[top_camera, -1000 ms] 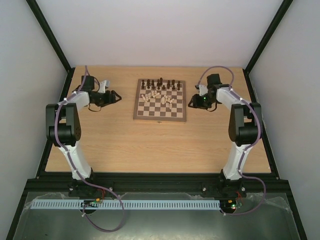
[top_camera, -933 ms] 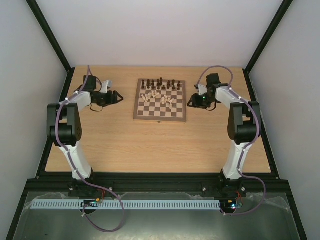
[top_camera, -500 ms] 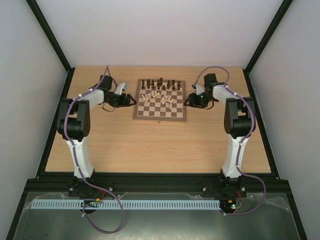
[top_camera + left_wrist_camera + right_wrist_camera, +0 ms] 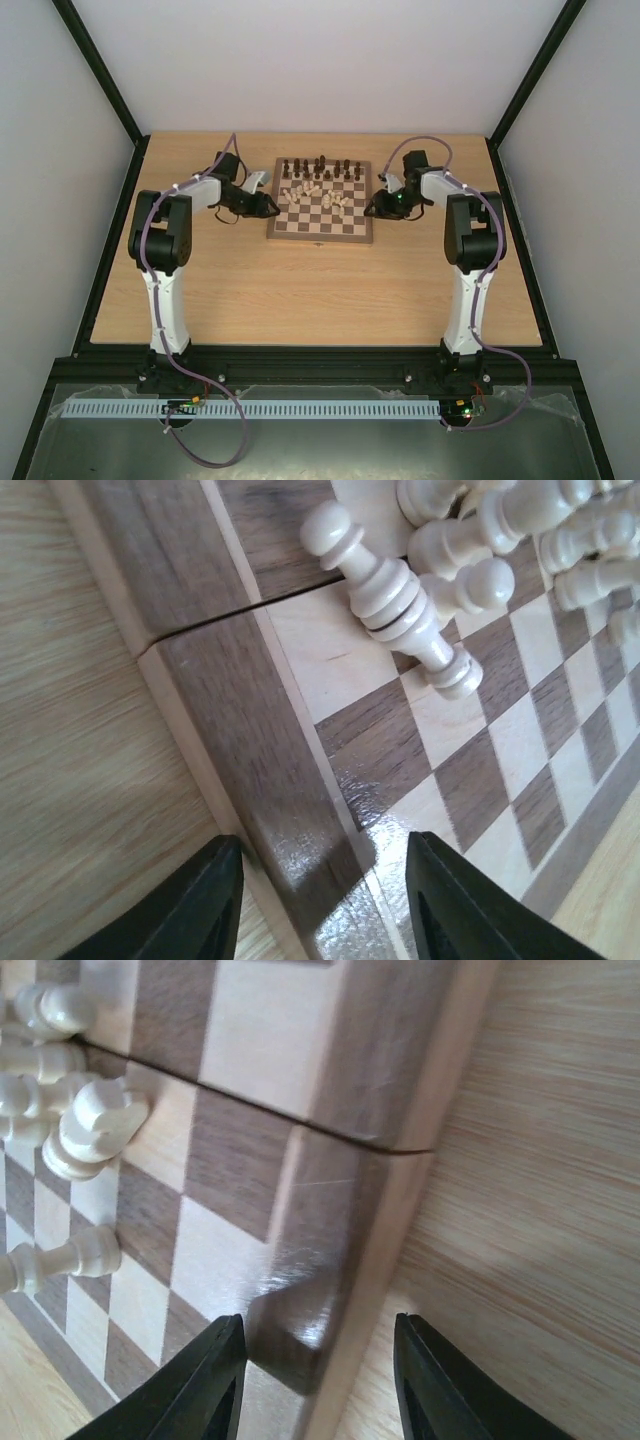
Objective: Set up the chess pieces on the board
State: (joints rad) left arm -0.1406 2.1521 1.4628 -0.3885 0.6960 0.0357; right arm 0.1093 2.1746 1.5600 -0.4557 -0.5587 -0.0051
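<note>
The board (image 4: 320, 233) lies at the far middle of the table. Dark chess pieces (image 4: 320, 166) stand along its far row, and cream chess pieces (image 4: 312, 193) lie jumbled just in front of them. My left gripper (image 4: 268, 207) is at the board's left edge, open. In the left wrist view the left gripper (image 4: 325, 905) straddles the board's border (image 4: 230, 680), with toppled cream pieces (image 4: 395, 595) ahead. My right gripper (image 4: 372, 208) is at the right edge, open. In the right wrist view the right gripper (image 4: 318, 1385) spans the border (image 4: 350, 1190), beyond which are a cream knight (image 4: 95, 1130) and a lying pawn (image 4: 62, 1257).
The light wooden tabletop (image 4: 300, 290) stretches between the board and the arm bases. White walls with a black frame (image 4: 110, 95) enclose it on three sides. A purple cable (image 4: 225, 150) loops above each arm.
Both arms have swung inward to the board: the left gripper came from the table's far left to the board's left edge, and the right gripper shifted slightly left onto the right edge.
</note>
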